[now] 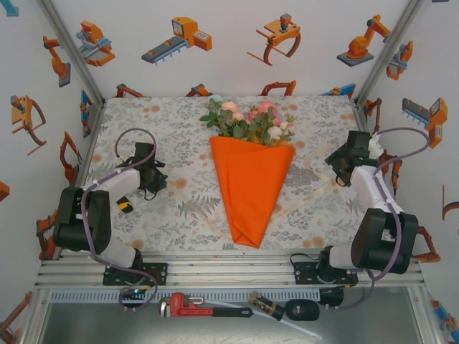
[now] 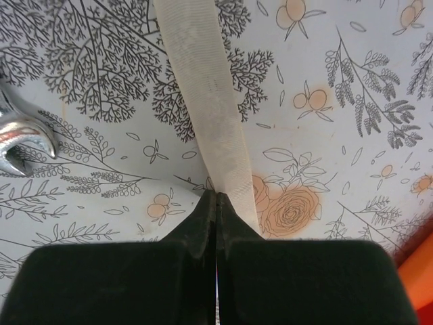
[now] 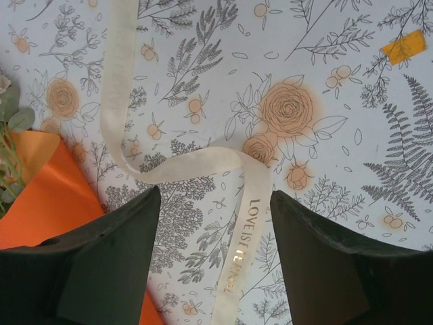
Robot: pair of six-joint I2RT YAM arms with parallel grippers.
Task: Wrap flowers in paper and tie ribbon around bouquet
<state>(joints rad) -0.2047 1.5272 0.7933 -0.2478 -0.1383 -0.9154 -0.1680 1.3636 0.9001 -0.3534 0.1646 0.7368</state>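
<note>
- The bouquet (image 1: 252, 154) lies flat in the middle of the table. Seen from above, its pointed end is at 6 o'clock, toward the arm bases, and its open end is at 12 o'clock.
- The flowers (image 1: 247, 122), pink and cream with green leaves, spill out of the open end onto the tablecloth (image 1: 179, 122).
- The paper (image 1: 251, 197) is folded into a smooth orange cone around the stems, which it hides.
- The ribbon (image 2: 203, 101) is loose on the cloth and not tied around the cone. A pale stretch of it comes out from the cone's lower part toward 3 o'clock.
- In the left wrist view the ribbon runs from 12 o'clock straight down to the fingertips.
- The left gripper (image 2: 216, 198) has its fingers pressed together, with the ribbon reaching their tips. The view does not show whether the strip is caught between them or only passes under the right-hand one.
- From above, the left gripper (image 1: 150, 175) sits at 9 o'clock from the cone, well apart from it.
- The right gripper (image 3: 213, 196) has its fingers spread wide and holds nothing. The ribbon (image 3: 240, 230), which carries gold lettering, lies on the cloth between them. It bends toward 9 o'clock and then runs up toward 11 o'clock.
- In that same view an edge of the paper (image 3: 54, 196) and a few leaves show at 8 to 9 o'clock.
- From above, the right gripper (image 1: 344, 165) sits at 3 o'clock from the cone.
- A shiny spanner head (image 2: 20, 139) lies on the cloth at 9 o'clock in the left wrist view.
- A red pipe wrench (image 1: 204, 307) rests on the ledge at 6 o'clock, below the table edge.
</note>
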